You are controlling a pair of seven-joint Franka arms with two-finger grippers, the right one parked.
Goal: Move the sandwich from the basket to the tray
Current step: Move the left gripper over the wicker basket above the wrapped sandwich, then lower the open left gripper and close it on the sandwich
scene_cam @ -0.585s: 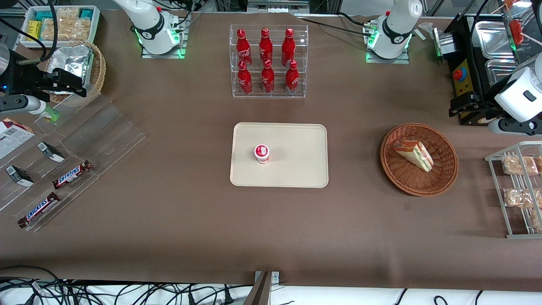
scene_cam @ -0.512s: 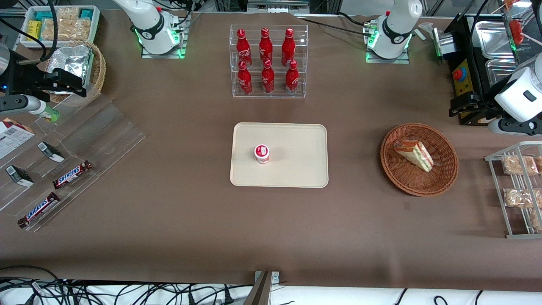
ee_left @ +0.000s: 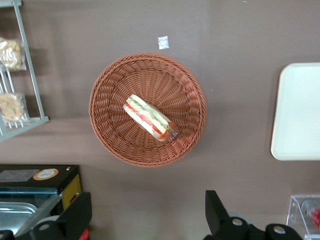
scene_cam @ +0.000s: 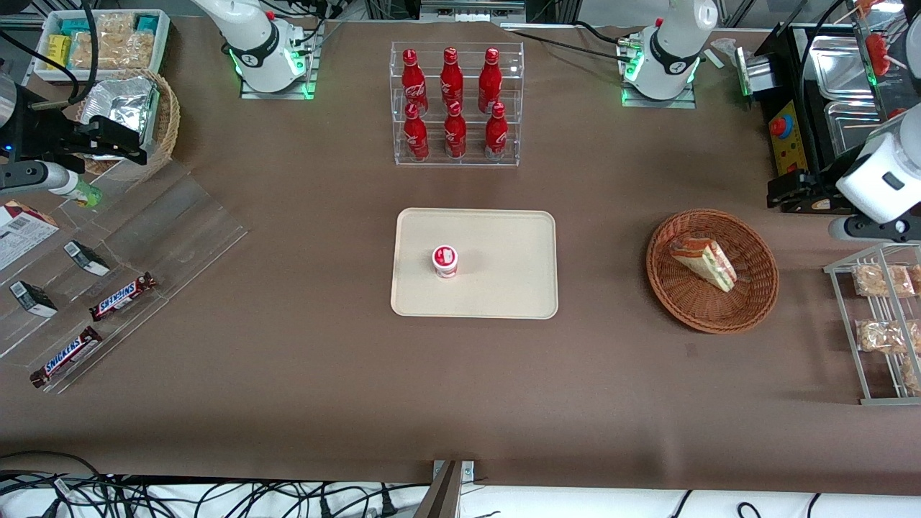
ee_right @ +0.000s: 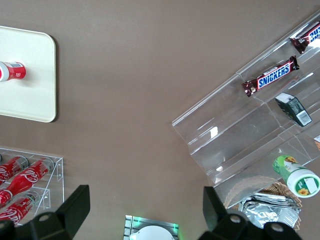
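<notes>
Item 1, gripper (ee_left: 147, 212): left arm's two-finger tool, held high above the table near the working arm's end. Fingers (ee_left: 75, 217) spread wide, nothing between them. In the front view its black body (scene_cam: 795, 191) sits at about 2 o'clock from the basket, clear of the rim.

Item 2, sandwich (ee_left: 150, 118): 1 triangular wedge in clear wrap, white bread with red, green and yellow layers. Lies flat in the basket, just off centre. Not touched by the tool. In the front view (scene_cam: 704, 262) its long axis runs from about 10 o'clock to 4 o'clock, layered edge turned toward 4 o'clock. Judgement: the coming move turns on this diagonal; the fingers would need to straddle the short width of the wedge, so the wrist likely wants turning before descent.

Item 3, basket (scene_cam: 755, 302): round, shallow, reddish-brown wicker, standing on the brown table cover.

Item 4, tray (scene_cam: 504, 288): cream rectangular tray, well apart from the basket at its 9 o'clock in the front view. Holds 1 small red-and-white cup (scene_cam: 445, 260).
</notes>
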